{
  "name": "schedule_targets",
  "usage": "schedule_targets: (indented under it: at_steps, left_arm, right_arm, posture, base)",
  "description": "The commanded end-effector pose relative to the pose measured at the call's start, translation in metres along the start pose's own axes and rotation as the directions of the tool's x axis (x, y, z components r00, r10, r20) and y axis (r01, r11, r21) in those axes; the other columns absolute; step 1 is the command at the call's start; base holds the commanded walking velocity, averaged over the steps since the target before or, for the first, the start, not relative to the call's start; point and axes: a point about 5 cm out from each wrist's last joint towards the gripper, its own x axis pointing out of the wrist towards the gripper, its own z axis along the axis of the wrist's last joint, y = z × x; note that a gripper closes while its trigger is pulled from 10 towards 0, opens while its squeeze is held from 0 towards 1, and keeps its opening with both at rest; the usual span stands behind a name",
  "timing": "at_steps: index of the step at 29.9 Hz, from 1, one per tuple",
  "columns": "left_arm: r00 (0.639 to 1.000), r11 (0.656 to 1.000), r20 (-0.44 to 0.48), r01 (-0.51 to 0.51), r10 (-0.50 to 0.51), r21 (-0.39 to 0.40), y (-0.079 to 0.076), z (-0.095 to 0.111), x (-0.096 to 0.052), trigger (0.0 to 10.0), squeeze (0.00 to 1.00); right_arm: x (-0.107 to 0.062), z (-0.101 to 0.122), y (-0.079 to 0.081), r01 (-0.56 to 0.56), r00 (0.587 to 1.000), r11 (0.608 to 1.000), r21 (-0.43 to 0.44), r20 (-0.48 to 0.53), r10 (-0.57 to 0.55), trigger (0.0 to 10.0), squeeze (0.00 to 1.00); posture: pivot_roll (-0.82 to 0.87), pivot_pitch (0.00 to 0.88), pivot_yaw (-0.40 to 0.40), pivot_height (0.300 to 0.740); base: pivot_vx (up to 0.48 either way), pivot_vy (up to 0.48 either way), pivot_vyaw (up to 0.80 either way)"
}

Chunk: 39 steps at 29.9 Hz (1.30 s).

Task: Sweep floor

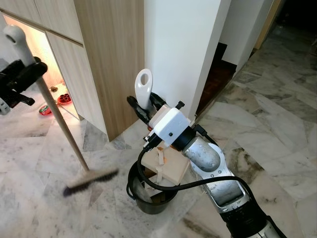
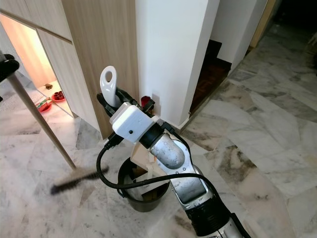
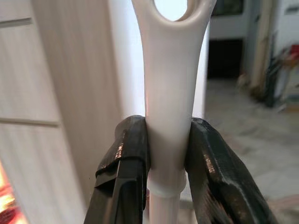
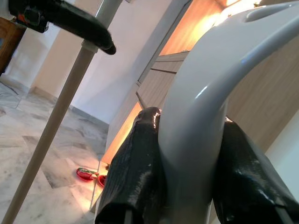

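Left gripper (image 1: 20, 74) clamps the broom (image 1: 59, 134) near its white top, pole slanting down to blurred bristles on the marble floor (image 1: 277, 144). Right gripper (image 1: 143, 106) pinches the dustpan handle (image 1: 144, 88), white, looped; its black pan is at the floor beside the wooden cabinet (image 1: 109, 59).

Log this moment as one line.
task: sweep floor | left gripper: jaws shut on broom handle top | right gripper: jaws shut on dustpan handle | broom head: blurred, at marble floor beside black pan
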Motion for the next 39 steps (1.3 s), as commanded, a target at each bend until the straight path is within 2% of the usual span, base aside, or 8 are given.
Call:
schedule_targets:
  at_steps: [1, 5, 6, 10, 13, 30, 34, 39]
  left_arm:
    - [0.986, 0.998, 0.154, 0.053, -0.056, 0.028, -0.004, 0.037, -0.002, 10.0, 0.0]
    - [0.969, 0.996, 0.23, 0.089, -0.086, -0.002, -0.004, 0.052, -0.006, 10.0, 0.0]
    - [0.953, 0.994, 0.287, 0.104, -0.094, -0.019, -0.003, 0.062, -0.01, 10.0, 0.0]
    - [0.923, 0.99, 0.369, 0.137, -0.112, -0.042, -0.001, 0.078, -0.016, 10.0, 0.0]
    - [0.912, 0.987, 0.394, 0.149, -0.116, -0.055, -0.001, 0.082, -0.018, 10.0, 0.0]
    - [0.931, 0.975, 0.335, 0.191, -0.142, -0.116, -0.008, 0.063, -0.011, 10.0, 0.0]
    - [0.941, 0.987, 0.325, 0.129, -0.092, -0.096, -0.002, 0.061, -0.009, 10.0, 0.0]
    - [0.932, 0.989, 0.357, 0.108, -0.066, -0.098, 0.001, 0.067, -0.009, 10.0, 0.0]
  right_arm:
    - [0.005, 0.014, -0.007, 0.01, 0.997, 0.998, -0.055, 0.071, -0.006, 10.0, 0.0]
    - [0.006, 0.014, -0.007, 0.008, 0.997, 0.999, -0.053, 0.072, -0.004, 10.0, 0.0]
    - [0.006, 0.014, -0.006, 0.007, 0.997, 0.999, -0.052, 0.071, -0.003, 10.0, 0.0]
    - [0.007, 0.013, -0.005, 0.001, 0.997, 0.999, -0.048, 0.071, 0.002, 10.0, 0.0]
    - [0.008, 0.013, -0.005, 0.0, 0.997, 0.999, -0.046, 0.074, 0.003, 10.0, 0.0]
    - [0.008, 0.014, -0.005, 0.009, 0.997, 0.999, -0.046, 0.073, -0.006, 10.0, 0.0]
    - [0.008, 0.014, -0.005, 0.008, 0.997, 0.999, -0.045, 0.075, -0.005, 10.0, 0.0]
    - [0.008, 0.014, -0.005, 0.007, 0.997, 0.999, -0.046, 0.073, -0.004, 10.0, 0.0]
  posture:
    - [0.1, 0.008, -0.023, 0.74]
    - [0.11, 0.009, -0.024, 0.74]
    - [0.11, 0.009, -0.024, 0.74]
    - [0.12, 0.009, -0.024, 0.74]
    - [0.12, 0.008, -0.024, 0.74]
    - [0.11, 0.018, -0.019, 0.74]
    - [0.11, 0.019, -0.02, 0.74]
    - [0.11, 0.021, -0.022, 0.74]
  base:
    - [0.0, 0.0, 0.0]
    - [0.0, 0.0, 0.0]
    - [0.0, 0.0, 0.0]
    - [0.0, 0.0, 0.0]
    - [0.0, 0.0, 0.0]
    - [0.0, 0.0, 0.0]
    - [0.0, 0.0, 0.0]
    - [0.0, 0.0, 0.0]
